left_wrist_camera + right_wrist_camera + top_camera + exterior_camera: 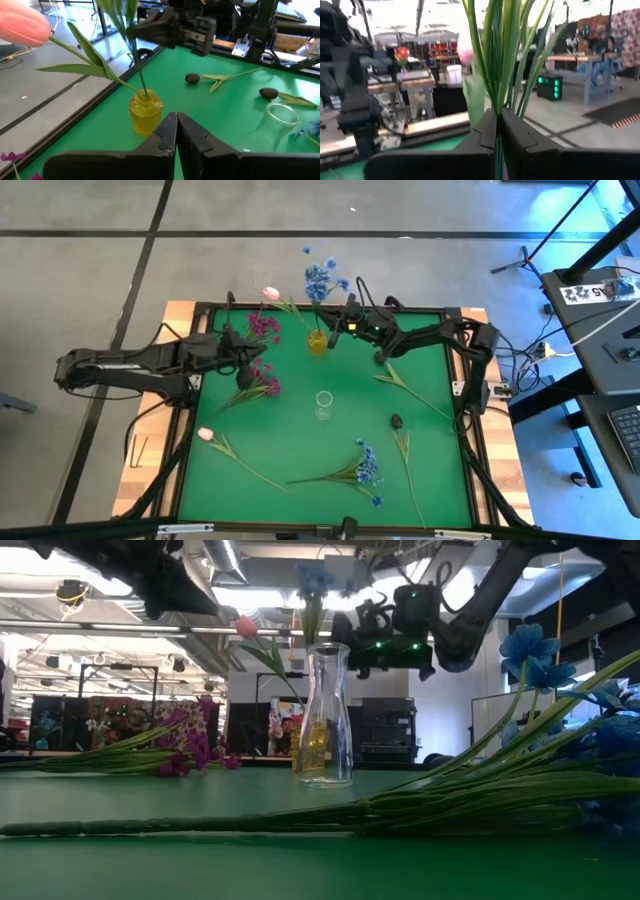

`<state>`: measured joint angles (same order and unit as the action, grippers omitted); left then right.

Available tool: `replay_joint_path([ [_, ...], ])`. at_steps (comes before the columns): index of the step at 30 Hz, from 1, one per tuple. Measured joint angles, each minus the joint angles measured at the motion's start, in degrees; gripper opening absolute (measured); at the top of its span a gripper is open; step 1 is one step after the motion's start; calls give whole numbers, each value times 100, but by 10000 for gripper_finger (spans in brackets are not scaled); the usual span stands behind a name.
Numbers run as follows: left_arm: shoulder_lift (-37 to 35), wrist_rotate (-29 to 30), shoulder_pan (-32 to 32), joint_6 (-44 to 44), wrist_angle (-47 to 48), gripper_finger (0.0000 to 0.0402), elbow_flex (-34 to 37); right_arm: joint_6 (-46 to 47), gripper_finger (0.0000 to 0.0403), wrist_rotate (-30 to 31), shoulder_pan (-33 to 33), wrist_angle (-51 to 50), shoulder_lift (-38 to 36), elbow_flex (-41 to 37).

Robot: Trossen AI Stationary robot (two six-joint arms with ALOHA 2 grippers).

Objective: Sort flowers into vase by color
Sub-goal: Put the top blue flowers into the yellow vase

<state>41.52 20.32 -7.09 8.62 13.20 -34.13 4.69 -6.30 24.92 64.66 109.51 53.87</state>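
A small yellow vase (317, 341) stands near the table's far edge. It holds a blue-blossom spray (319, 281) and a pink tulip (270, 293) that leans left over its rim. My right gripper (336, 332) is beside that vase, shut on the spray's stems. My left gripper (243, 375) is shut and empty, hovering between two magenta clusters (264, 328) (266, 386) that lie on the mat. An empty clear glass vase (323, 405) stands mid-table. Another pink tulip (206, 434), another blue spray (366, 468) and dark-bud stems (396, 421) lie flat. My right gripper pinches the bundle of green stems (496, 112) of the blue-blossom spray between its two fingers, above the yellow vase (145, 114). It comes level from the table's right, fingers across the stems. The spray stands upright, its lower stems inside the vase.
The green mat has a black frame (460, 390) on all sides. Loose stems lie over the near half and the right side. Open mat lies between the clear vase and the left tulip. The room beyond holds benches and equipment.
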Motion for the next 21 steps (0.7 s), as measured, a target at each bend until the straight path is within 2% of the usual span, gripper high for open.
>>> replay_joint_path([
  [16,129,13,-1,0,-52,6,0,2,14,-239,23,-804,35,0],
  [21,129,15,-2,0,-51,6,0,4,42,-485,23,-1036,35,0],
])
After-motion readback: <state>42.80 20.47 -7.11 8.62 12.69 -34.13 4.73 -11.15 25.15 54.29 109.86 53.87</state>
